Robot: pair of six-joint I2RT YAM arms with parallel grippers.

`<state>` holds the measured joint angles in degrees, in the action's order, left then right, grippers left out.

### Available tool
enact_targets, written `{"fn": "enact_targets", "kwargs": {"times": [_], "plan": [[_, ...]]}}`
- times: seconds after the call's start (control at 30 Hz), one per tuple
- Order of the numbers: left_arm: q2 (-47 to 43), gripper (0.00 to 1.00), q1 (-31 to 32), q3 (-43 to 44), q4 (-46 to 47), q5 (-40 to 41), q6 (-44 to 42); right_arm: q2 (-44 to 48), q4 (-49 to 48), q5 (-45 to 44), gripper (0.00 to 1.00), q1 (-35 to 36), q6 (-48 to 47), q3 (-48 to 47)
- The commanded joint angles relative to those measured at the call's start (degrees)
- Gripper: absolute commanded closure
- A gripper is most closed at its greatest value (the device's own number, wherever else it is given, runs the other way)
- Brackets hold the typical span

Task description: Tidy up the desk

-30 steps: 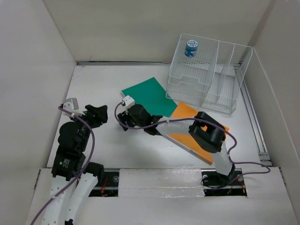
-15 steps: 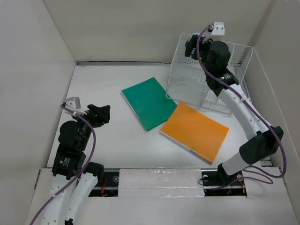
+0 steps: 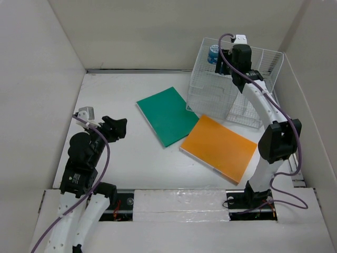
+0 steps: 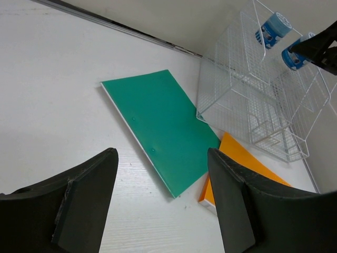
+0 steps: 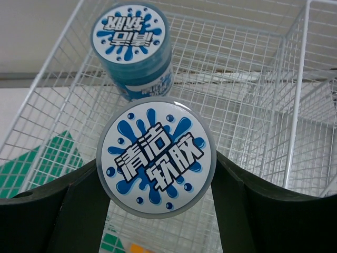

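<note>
The white desk (image 3: 126, 158) holds a green notebook (image 3: 167, 115) and an orange notebook (image 3: 218, 147). My right gripper (image 3: 231, 57) is up over the back left of the wire-mesh rack (image 3: 253, 100). It is shut on a blue jar with a round white-and-blue label (image 5: 156, 156), its fingers (image 5: 79, 205) on either side. A second, like jar (image 5: 131, 50) stands in the rack just beyond; it also shows from above (image 3: 214, 52). My left gripper (image 3: 117, 128) is open and empty, above the desk's left side, facing the green notebook (image 4: 158, 126).
Beige wall panels stand close round the desk. The rack fills the back right corner (image 4: 247, 89). The orange notebook's far corner lies against the rack's front and overlaps the green one's edge (image 4: 242, 158).
My right arm swung from the desk beside the green notebook up to the rack, then came lower over its back left part. My left gripper drifted slightly right.
</note>
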<state>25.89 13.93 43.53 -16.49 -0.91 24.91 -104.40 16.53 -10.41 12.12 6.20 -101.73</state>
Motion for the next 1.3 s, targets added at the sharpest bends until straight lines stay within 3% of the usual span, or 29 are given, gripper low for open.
{"fn": "enact_targets", "kwargs": {"times": [0.0, 0.1, 0.27, 0.37, 0.53, 0.63, 0.67, 0.73, 0.77, 0.87, 0.93, 1.1, 1.27], "plan": [[1.4, 0.35, 0.3, 0.3, 2.3, -1.4, -0.8, 2.4, -5.4, 0.7, 0.62, -0.4, -0.4, 0.5], [2.8, 0.35, 0.3, 0.4, 1.7, -1.6, -1.0, 2.2, -6.0, 0.6, 0.57, -0.4, -0.2, 1.9], [5.8, 0.35, 0.3, 0.7, 0.8, -1.8, -1.1, 3.1, -5.9, -0.9, 0.1, 0.6, -0.3, 1.3], [7.1, 0.36, 0.3, 0.9, 0.6, -2.1, -1.2, 4.9, -5.4, -1.0, 0.06, 0.6, -0.6, 0.5], [6.9, 0.36, 0.3, 0.7, 0.8, -2.2, -1.1, 10.3, -5.7, -2.0, 0.06, 2.5, -0.6, 1.9], [7.3, 0.36, 0.3, 0.8, 0.8, -2.2, -1.0, 16.0, -7.4, -3.2, 0.15, 6.3, -0.1, 6.1], [7.4, 0.36, 0.3, 0.8, 0.8, -2.1, -0.9, 17.7, -8.0, -4.1, 0.37, 8.0, 0.0, 7.7], [7.1, 0.39, 0.3, 1.1, 0.8, -1.3, -0.4, 22.4, -10.9, -6.4, 0.55, 14.6, -0.7, 14.3], [6.3, 0.4, 0.3, 1.3, 0.8, 0.4, -0.3, 23.4, -12.3, -7.6, 0.73, 17.2, -1.2, 17.0], [3.0, 0.43, -2.1, 1.3, 0.5, 3.2, 0.8, 23.0, -14.0, -9.5, 0.81, 26.6, -1.7, 23.5], [2.0, 0.43, -2.1, 1.3, 0.6, 4.1, 1.5, 18.5, -13.1, -9.7, 0.79, 30.4, -1.0, 25.2], [0.6, 0.43, -2.1, 2.2, -0.4, 6.9, 2.1, 5.5, -8.1, -13.0, 0.42, 39.1, 1.5, 23.0], [-0.8, 0.43, -2.1, 2.7, -0.7, 7.9, 2.6, -4.4, -6.2, -11.1, 0.35, 41.0, 2.2, 19.1]]}}
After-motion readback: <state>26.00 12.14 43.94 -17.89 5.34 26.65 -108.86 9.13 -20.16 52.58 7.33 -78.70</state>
